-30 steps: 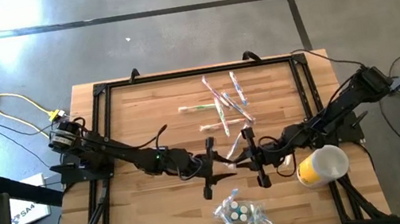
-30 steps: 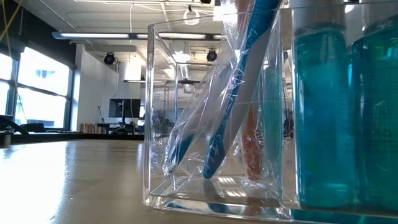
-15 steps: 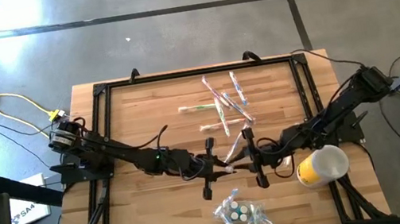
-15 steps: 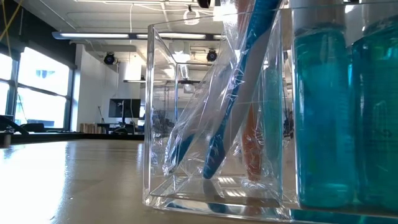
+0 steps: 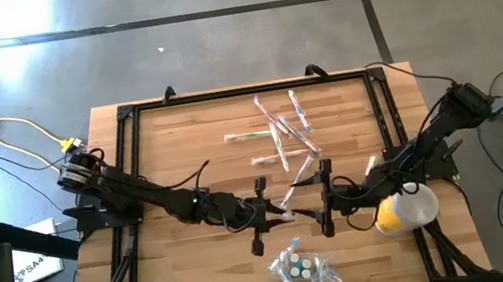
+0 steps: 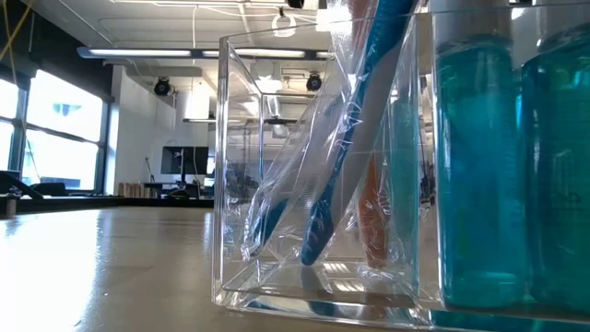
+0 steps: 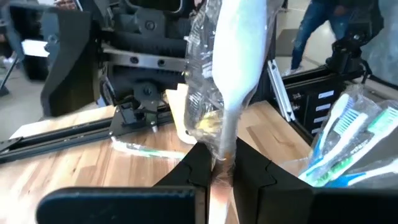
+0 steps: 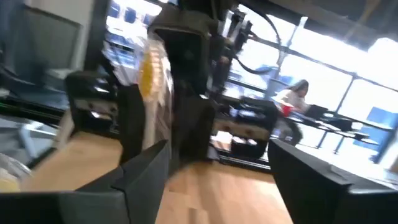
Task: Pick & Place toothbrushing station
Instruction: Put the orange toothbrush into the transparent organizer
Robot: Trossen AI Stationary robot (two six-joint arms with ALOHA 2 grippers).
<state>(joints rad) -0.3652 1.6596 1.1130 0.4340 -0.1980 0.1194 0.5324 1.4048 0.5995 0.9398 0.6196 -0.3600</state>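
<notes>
As seen closest to the low camera, a clear square acrylic holder (image 6: 318,175) stood on the wooden table (image 5: 181,142) with several plastic-wrapped toothbrushes already upright in it, beside teal translucent bottles (image 6: 512,157). From above, that station sat at the near table edge, the holder (image 5: 302,267) just below the two arms.

Just beyond it, the left gripper (image 5: 273,215) had its jaws clamped on one end of a clear-wrapped white toothbrush (image 7: 233,68); the left wrist view showed the wrapped brush rising from between the dark fingers (image 7: 199,165). The right gripper (image 5: 325,200) sat just beside, jaws apart, holding nothing. A pale yellow cup (image 5: 406,209) lay near the right arm. Farther back, loose wrapped toothbrushes (image 5: 282,128) lay scattered mid-table.

Risk, as a judgement: the grip was on the slippery wrapper near the brush's end, so the brush could pivot or slide out on the way to the holder. The right arm was close, so a clash was possible, and a tilted brush could snag those already in the holder.

Versus a second earlier: the right jaws had been shut on the brush and had since opened and backed off slightly; the left jaws had closed on it, so a handover looked done.
</notes>
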